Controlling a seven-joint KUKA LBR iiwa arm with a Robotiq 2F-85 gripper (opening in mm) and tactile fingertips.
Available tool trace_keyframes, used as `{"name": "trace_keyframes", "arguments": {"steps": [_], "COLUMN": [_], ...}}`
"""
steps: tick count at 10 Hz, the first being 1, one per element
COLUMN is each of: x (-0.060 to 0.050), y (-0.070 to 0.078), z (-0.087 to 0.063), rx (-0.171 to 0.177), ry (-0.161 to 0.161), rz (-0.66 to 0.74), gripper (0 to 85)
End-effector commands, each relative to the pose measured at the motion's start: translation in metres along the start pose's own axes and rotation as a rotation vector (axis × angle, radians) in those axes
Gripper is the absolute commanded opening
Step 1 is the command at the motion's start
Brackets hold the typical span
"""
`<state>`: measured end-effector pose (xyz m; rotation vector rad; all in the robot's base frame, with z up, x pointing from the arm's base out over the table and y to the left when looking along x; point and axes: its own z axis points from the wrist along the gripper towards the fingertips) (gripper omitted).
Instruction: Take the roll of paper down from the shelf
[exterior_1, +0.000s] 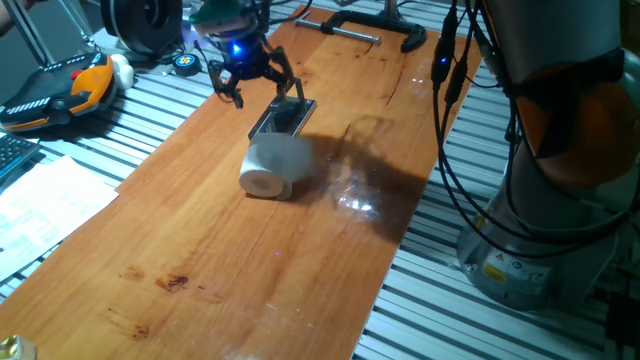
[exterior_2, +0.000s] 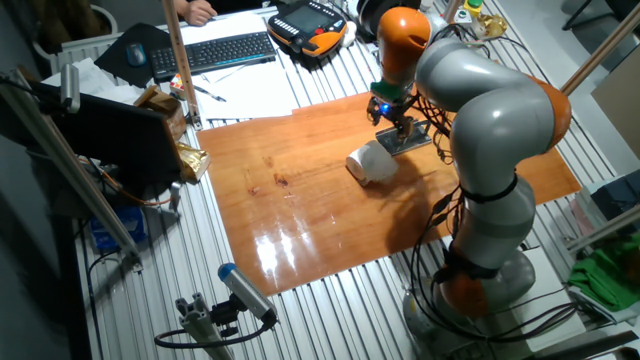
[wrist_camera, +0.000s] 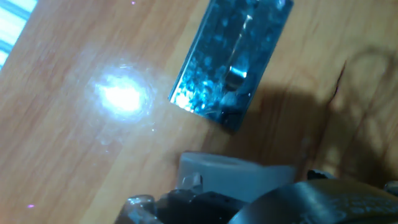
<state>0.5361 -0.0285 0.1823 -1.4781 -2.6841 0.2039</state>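
Wooden tabletop (exterior_1: 200, 230) seen bare in foreground, slatted metal bench around it. Roll of paper (exterior_1: 270, 166) found lying on side on wood, hollow core facing near camera, just short of near end of shelf (exterior_1: 284, 117), already off it. Long axis roughly in line with shelf. Gripper (exterior_1: 262, 92) hovers above roll, fingers spread, apparently nothing held. No writing legible.

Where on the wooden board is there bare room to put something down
Free: the long stretch of the wooden board on the near side of the roll of paper in the one fixed view, down to the board's near end. Crowded: the far end, where the tool hangs over the roll, the roll lies just short of the shelf, and the black clamp lies beyond.
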Motion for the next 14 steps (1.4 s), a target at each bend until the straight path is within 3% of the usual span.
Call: {"name": "trace_keyframes", "arguments": {"steps": [1, 3, 4, 5, 7, 8, 10, 12, 14], "x": [-0.003, -0.008, -0.012, -0.016, -0.022, -0.026, -0.026, -0.025, -0.026], "y": [-0.003, -0.008, -0.010, -0.011, -0.013, -0.015, -0.014, -0.015, -0.014], "z": [-0.003, -0.008, -0.010, -0.012, -0.015, -0.016, -0.016, -0.015, -0.015], "rx": [0.001, -0.010, -0.027, -0.015, -0.048, -0.054, -0.067, -0.089, -0.077], "ry": [-0.003, -0.002, -0.026, -0.058, -0.039, -0.033, -0.036, -0.007, -0.008], "rz": [-0.069, -0.134, -0.213, -0.288, -0.419, -0.486, -0.504, -0.496, -0.502], "gripper": [80.0, 62.0, 43.7, 28.7, 5.7, 0.7, 0.7, 0.7, 0.7]}}
